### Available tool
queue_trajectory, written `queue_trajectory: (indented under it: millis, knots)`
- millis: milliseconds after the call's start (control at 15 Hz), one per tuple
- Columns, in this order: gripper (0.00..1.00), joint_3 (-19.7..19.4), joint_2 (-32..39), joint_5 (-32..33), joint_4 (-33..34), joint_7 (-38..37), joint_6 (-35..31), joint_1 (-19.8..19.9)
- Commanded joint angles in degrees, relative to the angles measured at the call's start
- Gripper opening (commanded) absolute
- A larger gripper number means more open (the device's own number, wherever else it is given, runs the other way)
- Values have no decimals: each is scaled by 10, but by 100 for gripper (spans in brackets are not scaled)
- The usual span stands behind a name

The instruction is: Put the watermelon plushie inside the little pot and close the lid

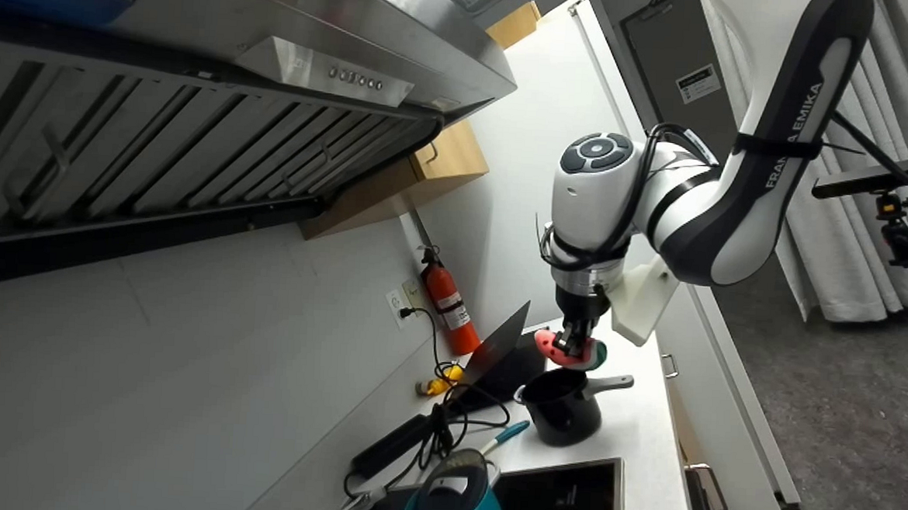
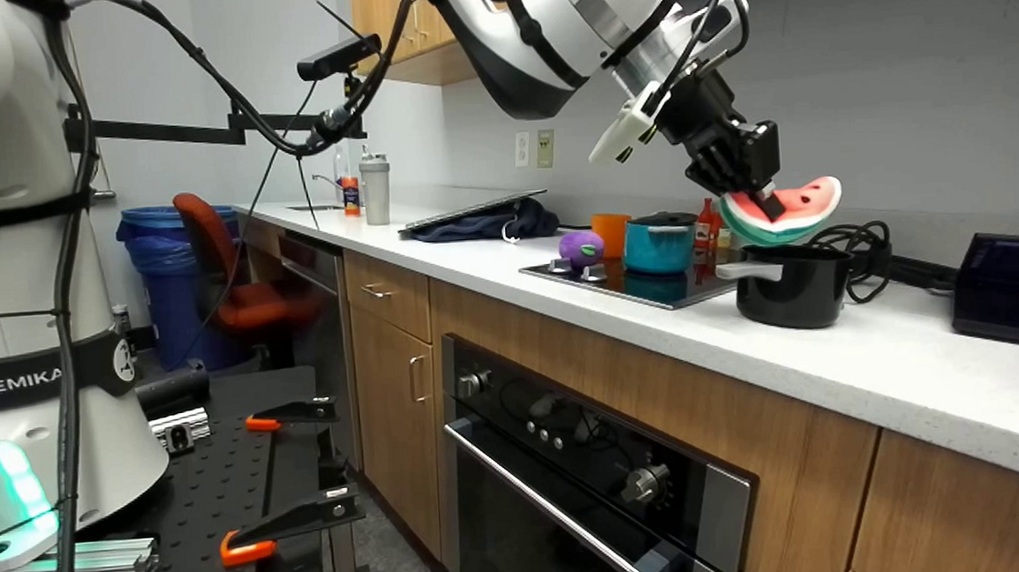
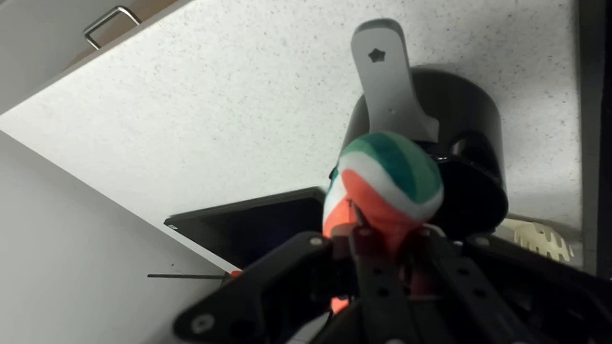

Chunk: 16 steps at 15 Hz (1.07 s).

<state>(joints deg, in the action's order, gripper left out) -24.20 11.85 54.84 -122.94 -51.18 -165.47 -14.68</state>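
The watermelon plushie [image 1: 554,350] is a red-pink slice with a green and white rind and dark seeds; it also shows in an exterior view [image 2: 812,201] and the wrist view [image 3: 377,167]. My gripper [image 1: 574,340] is shut on it in both exterior views and the wrist view [image 3: 377,234]. The plushie hangs tilted just over the little pot [image 1: 566,416]; whether it touches the rim cannot be told. The pot is black with a grey side handle, upright on the counter, also in an exterior view [image 2: 793,295] and the wrist view [image 3: 471,114]. Its mouth is uncovered; no separate lid shows.
A teal lidded pot [image 2: 654,246] stands on the black cooktop [image 2: 695,285] beside the little pot. Tangled black cables [image 1: 438,433] and a blue-handled utensil [image 1: 508,433] lie behind it. A dark screen-like device [image 2: 1016,290] stands beyond. A range hood [image 1: 219,142] hangs above.
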Motion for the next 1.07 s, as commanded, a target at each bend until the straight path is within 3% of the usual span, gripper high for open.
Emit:
queue_trajectory:
  millis: [0,800,867,933,1000]
  knots:
    - [2,-7,27,15,35,-10,-8,-1]
    - [3,7,100,2,103,17,-9,0]
    - [34,10,104,0,105,20,-9,1]
    - [35,13,107,-2,106,26,-9,3]
    - [42,15,109,-2,106,29,-8,3]
